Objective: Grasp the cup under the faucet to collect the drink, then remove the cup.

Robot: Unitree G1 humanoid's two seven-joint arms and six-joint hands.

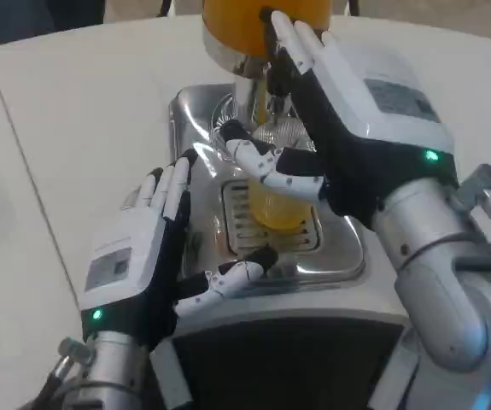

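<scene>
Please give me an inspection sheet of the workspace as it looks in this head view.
Surface: white table, with a seam running along its left part.
Job's things: clear cup holding orange drink stands on the slotted drip tray of the chrome dispenser base, below the faucet; the orange tank sits above.
Clutter: nothing seen.
Hands: left hand is beside the tray, fingers apart, holding nothing; right hand reaches up at the faucet, its lower fingers in front of the cup; whether it grips anything cannot be told.
Cables: black cables at the wrists of both arms.
Surroundings: dark shapes beyond the table's far edge, too blurred to name.
</scene>
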